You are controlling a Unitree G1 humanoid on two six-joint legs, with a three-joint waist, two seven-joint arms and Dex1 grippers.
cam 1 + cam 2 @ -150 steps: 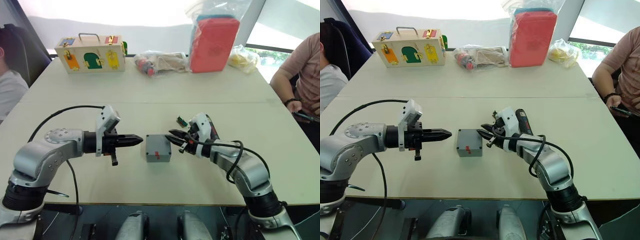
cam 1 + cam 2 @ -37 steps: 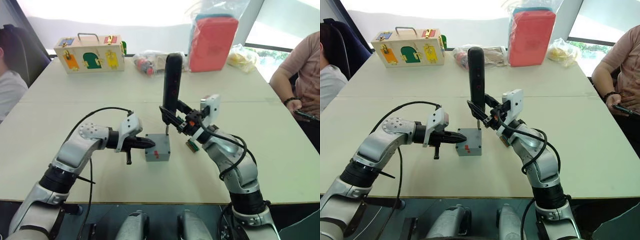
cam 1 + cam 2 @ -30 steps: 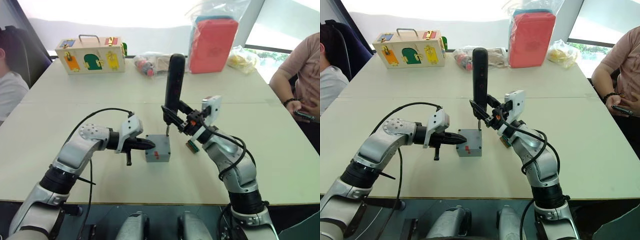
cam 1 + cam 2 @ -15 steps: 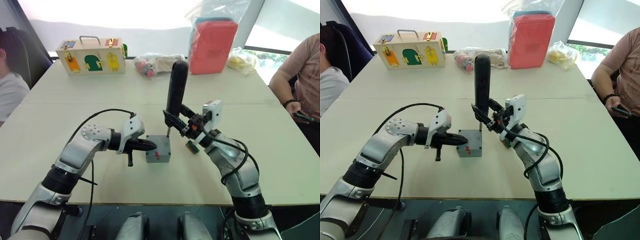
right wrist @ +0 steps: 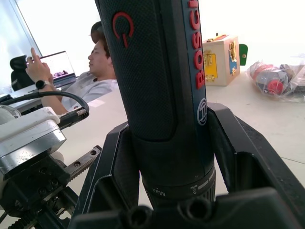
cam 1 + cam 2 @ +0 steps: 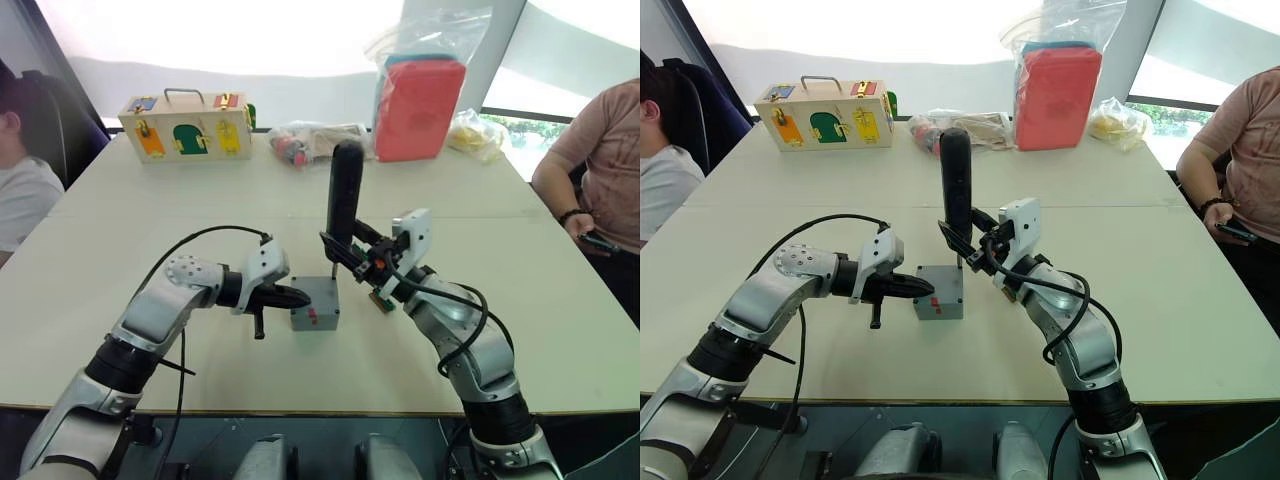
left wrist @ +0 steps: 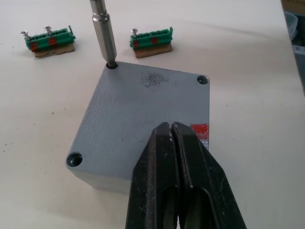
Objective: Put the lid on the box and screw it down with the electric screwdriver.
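Table [image 6: 560,330] carries the box [image 7: 143,143], lid [image 7: 147,109] seated on top. My right gripper [image 6: 965,245] clamps the electric screwdriver [image 6: 956,185] upright, so its bit [image 7: 102,28] enters a corner screw hole. My left gripper [image 7: 175,157], fingers shut and empty, presses the lid edge to steady the box.

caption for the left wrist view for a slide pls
Shut left gripper braces the lidded box while the electric screwdriver bit sits in a corner screw hole.
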